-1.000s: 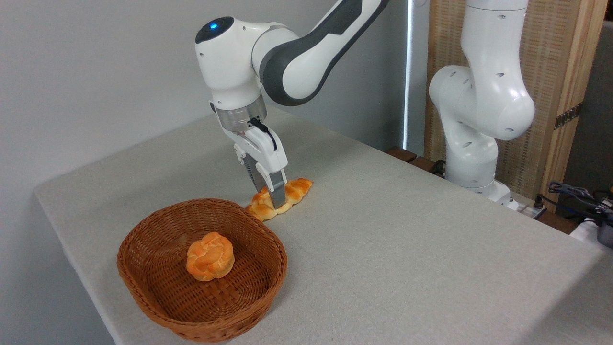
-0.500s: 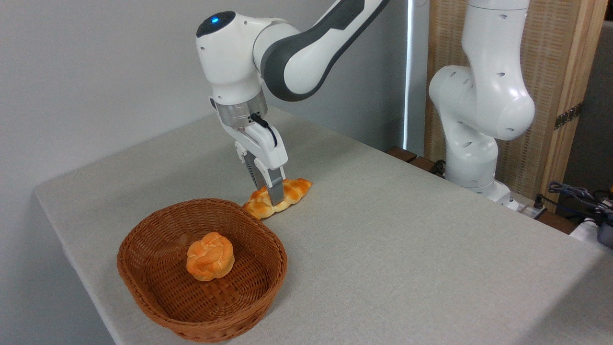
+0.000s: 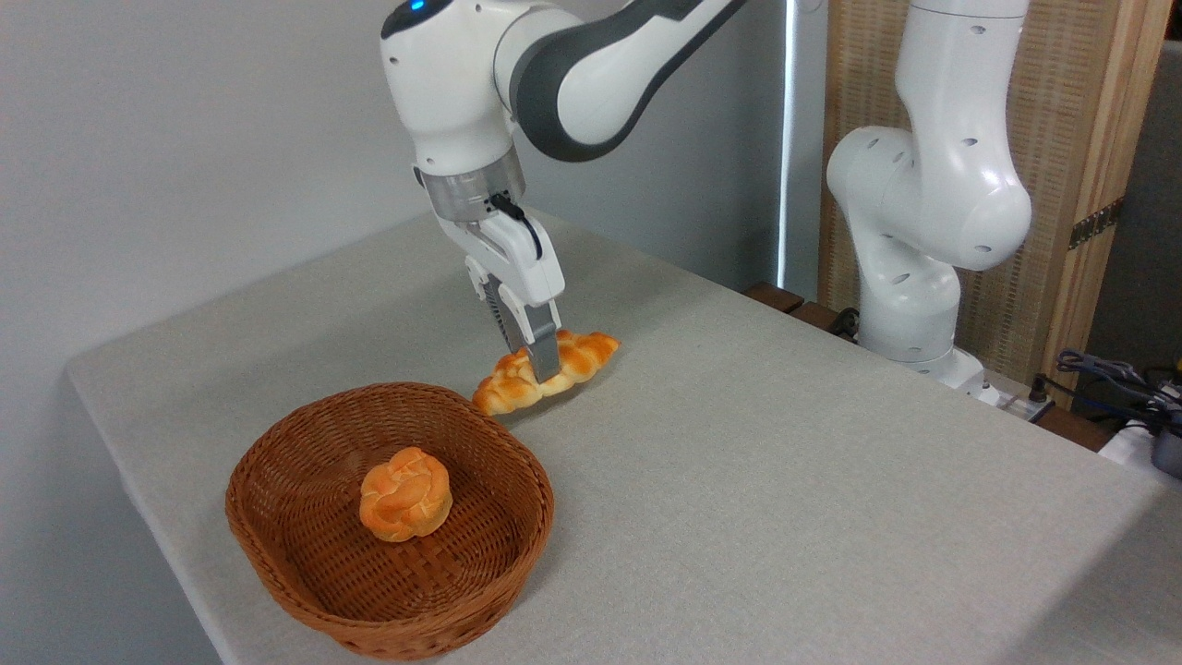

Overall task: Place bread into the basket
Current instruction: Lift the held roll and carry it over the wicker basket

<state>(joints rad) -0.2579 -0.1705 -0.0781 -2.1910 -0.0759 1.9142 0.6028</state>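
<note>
The bread (image 3: 508, 388), a long braided golden loaf, hangs just above the table beyond the basket's far rim, its left end lower than its right end. My gripper (image 3: 540, 365) is shut on the bread at its middle, with the near finger (image 3: 547, 356) across the front of the loaf. The basket (image 3: 277, 554), oval brown wicker with low sides, sits at the front left of the table, down and to the left of the gripper.
A small round knotted orange bun (image 3: 406, 494) lies inside the basket. The grey table (image 3: 785, 480) ends at the left edge near the basket. The arm's white base (image 3: 914, 212) stands at the back right, with cables (image 3: 1108, 379) beyond it.
My gripper has risen and shifted slightly right with the bread held in it. The loaf has lifted off the table and tilted. The basket and bun have not moved.
</note>
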